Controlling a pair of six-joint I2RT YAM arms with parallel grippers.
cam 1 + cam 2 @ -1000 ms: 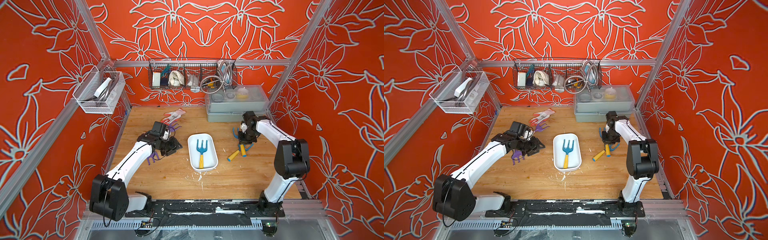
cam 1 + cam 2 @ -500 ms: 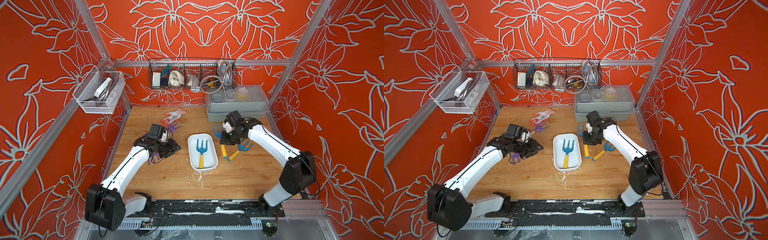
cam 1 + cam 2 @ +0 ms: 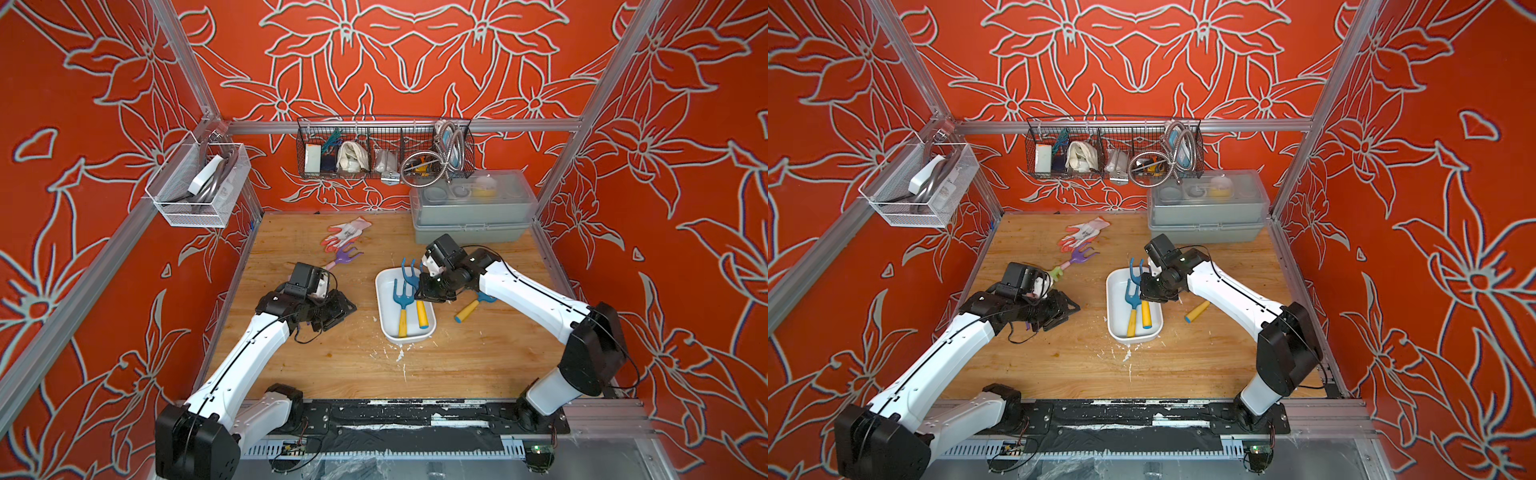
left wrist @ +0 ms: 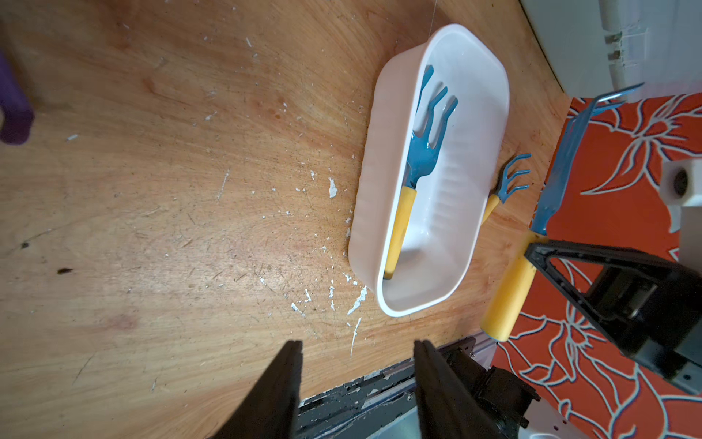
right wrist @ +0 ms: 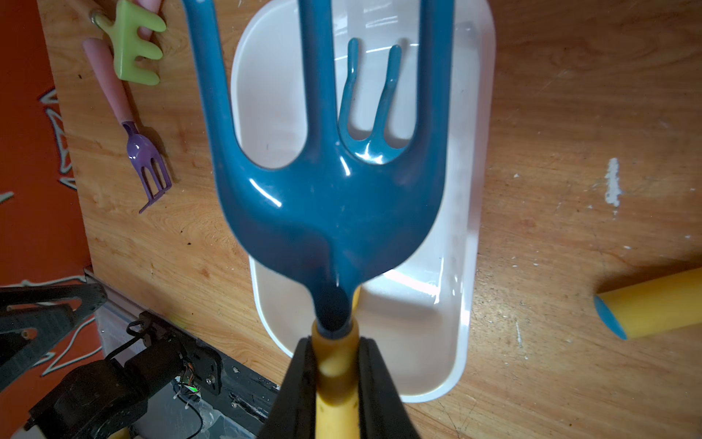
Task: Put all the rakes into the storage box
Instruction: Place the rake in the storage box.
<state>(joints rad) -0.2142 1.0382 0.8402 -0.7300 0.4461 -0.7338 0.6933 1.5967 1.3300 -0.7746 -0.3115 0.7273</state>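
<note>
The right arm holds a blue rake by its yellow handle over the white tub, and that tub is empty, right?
The tub is not empty: the left wrist view shows the storage box already holding another blue rake. The rest stands: the right gripper grips the held rake by its yellow handle over that box.

blue-tined, yellow-handled rake (image 5: 330,213) aloft over the shallow white storage box (image 5: 418,342)

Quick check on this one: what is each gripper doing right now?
Left gripper: open, jaws apart, holding nothing.
Right gripper: shut on the yellow handle of the rake, over the storage box.
</note>
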